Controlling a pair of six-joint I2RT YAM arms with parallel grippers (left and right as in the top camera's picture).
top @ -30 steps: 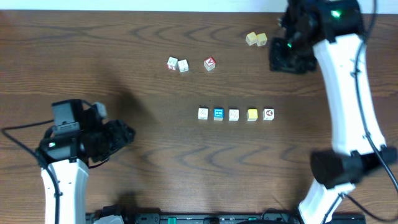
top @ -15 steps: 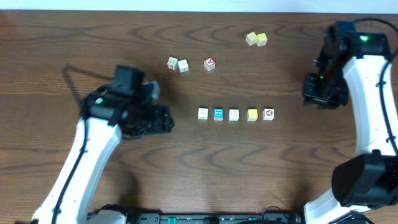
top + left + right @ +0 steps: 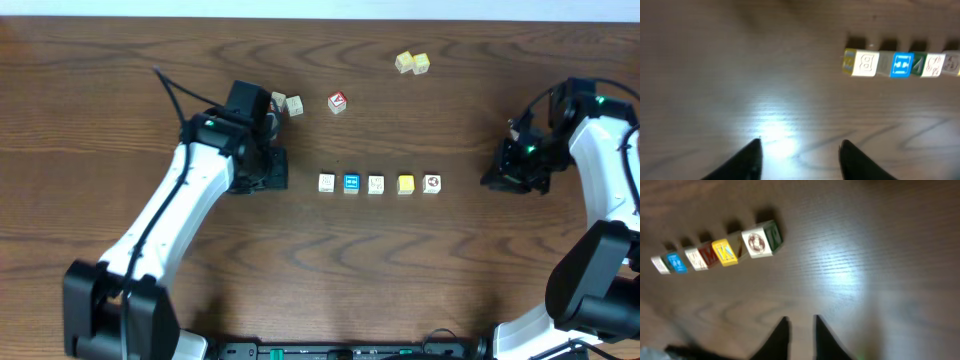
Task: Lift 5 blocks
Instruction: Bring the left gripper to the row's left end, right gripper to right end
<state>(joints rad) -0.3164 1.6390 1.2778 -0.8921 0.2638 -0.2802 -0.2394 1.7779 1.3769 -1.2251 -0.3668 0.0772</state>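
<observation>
Five blocks (image 3: 376, 184) sit in a straight row mid-table (image 3: 120, 90), small gaps btwn them, all resting on the wood; L to R in the overhead view: a white one, the blue block (image 3: 351, 183), another white one, the yellow block (image 3: 405, 184), then the red-and-black-marked block (image 3: 431, 183). Left gripper (image 3: 800, 145) is just off the row's L end, not touching it; fingers apart w/ bare wood btwn them, holding nothing; in its wrist cam the nearest blocks lie ahead and up to the R, well clear of the tips. Right gripper (image 3: 800, 320) is off the R end of the row, a bit further away; fingers drawn almost together, only a thin slit left, nothing in it; its wrist cam shows the row running away to the upper L, marked block nearest. Behind the row: red-topped cube (image 3: 337, 102), a white cube (image 3: 294, 105) beside it w/ another partly hidden by the left arm; pale yellow pair (image 3: 411, 63) further back, touching each other.
</observation>
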